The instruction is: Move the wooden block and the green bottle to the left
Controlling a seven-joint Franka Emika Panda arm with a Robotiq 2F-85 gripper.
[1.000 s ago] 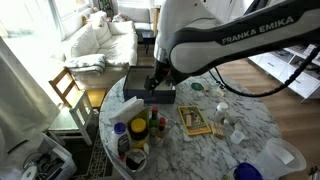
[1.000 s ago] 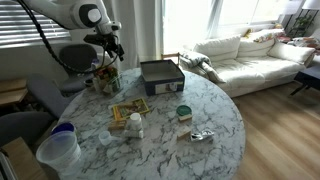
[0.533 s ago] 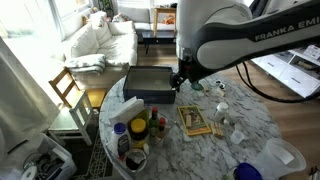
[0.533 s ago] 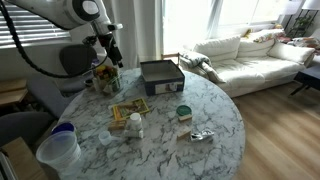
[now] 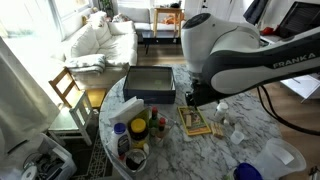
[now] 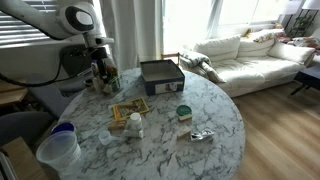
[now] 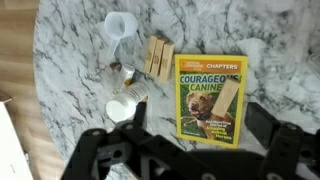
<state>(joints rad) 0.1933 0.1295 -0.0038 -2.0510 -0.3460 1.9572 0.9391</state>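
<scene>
Wrist view is looking down on the marble table [image 7: 70,60]. At the left a clear plastic cup [image 7: 120,25] is standing, with a small white round object [image 7: 122,108] lying below it in the picture. Next, three wooden blocks are sitting side by side just beside the top left corner of a book [image 7: 210,95] titled Courageous Canine. The gripper [image 7: 195,130] is framing the book's lower end, its jaws spread wide and gripping nothing. The green bottle is proving too small to pick out among the containers [image 5: 140,125] crowding the table's edge in an exterior view.
</scene>
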